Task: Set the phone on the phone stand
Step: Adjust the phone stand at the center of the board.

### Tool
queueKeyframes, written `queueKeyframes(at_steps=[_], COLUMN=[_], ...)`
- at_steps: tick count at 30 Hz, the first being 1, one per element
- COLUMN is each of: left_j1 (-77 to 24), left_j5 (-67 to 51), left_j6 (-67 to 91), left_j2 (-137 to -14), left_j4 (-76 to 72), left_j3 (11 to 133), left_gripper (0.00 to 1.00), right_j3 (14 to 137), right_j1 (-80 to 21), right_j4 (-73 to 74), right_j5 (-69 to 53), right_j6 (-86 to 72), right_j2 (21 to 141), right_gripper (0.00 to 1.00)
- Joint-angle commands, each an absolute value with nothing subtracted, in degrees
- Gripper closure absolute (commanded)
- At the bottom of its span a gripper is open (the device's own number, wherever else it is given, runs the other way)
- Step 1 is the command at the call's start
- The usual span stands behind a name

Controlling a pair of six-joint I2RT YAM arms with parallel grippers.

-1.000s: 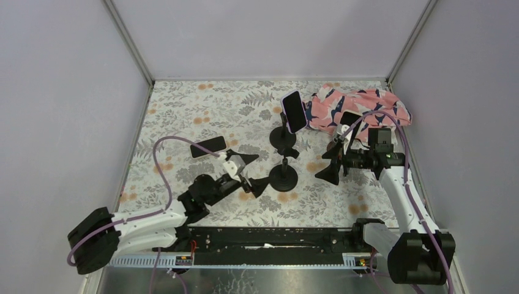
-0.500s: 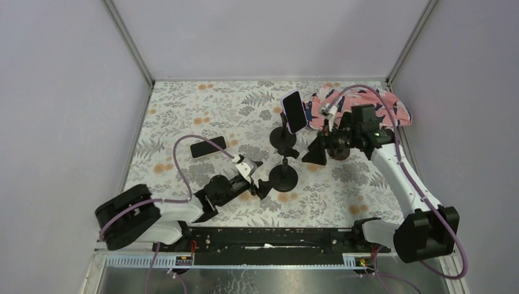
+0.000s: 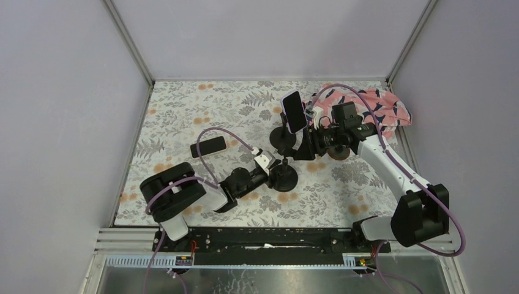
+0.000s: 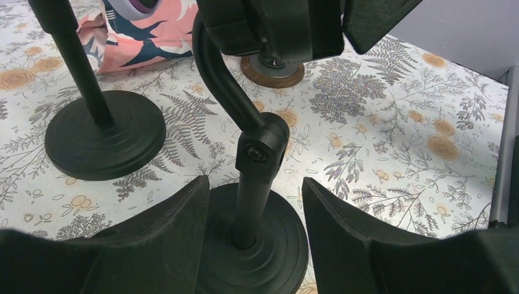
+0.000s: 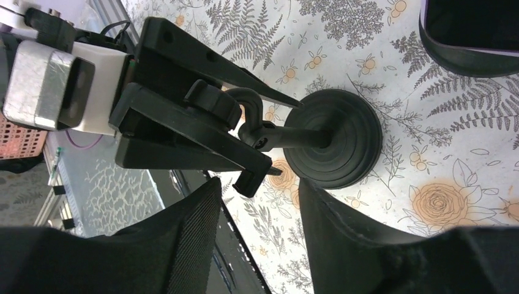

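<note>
Phone (image 3: 208,147) flat, well left of empty stand (image 4: 275,245), left tool (image 4: 256,184) apart astride its post, right tool (image 5: 260,182) apart nearby

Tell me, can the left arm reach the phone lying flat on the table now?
Probably yes: the phone lies uncovered nearby, but the left claw straddles the stand and must back off first.

The near stand (image 4: 257,153) is cropped at top

left arm (image 3: 214,197), right arm (image 3: 392,163): white links, black joints, purple cables (image 3: 215,130); black wedge fingers (image 4: 153,245).
</note>
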State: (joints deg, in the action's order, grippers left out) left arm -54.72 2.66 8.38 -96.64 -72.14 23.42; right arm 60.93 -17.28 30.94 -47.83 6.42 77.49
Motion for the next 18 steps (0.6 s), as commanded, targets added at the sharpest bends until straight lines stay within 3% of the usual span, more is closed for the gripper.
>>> queueKeyframes(at_steps=[1,10,18], left_j1=[-54.5,-54.5,-54.4], left_j5=[3.6,3.3,2.1], left_j6=[9.7,10.5,10.5], left_j2=[-99.6,-103.8,-105.7], left_j4=[-77.8,-77.9,-77.0], left_j3=[25.5,28.4,29.3], left_gripper=[0.38,0.48,0.76], right_j3=[63.3,63.6,64.2], right_j1=[-17.9,-18.2,-18.1], right_j4=[29.8,29.7,30.2], right_j5=[-47.6,-47.4,-44.9], right_j6=[4.3,3.3,3.8], right_j2=[77.8,77.4,75.2], right_gripper=[0.48,0.79,0.95])
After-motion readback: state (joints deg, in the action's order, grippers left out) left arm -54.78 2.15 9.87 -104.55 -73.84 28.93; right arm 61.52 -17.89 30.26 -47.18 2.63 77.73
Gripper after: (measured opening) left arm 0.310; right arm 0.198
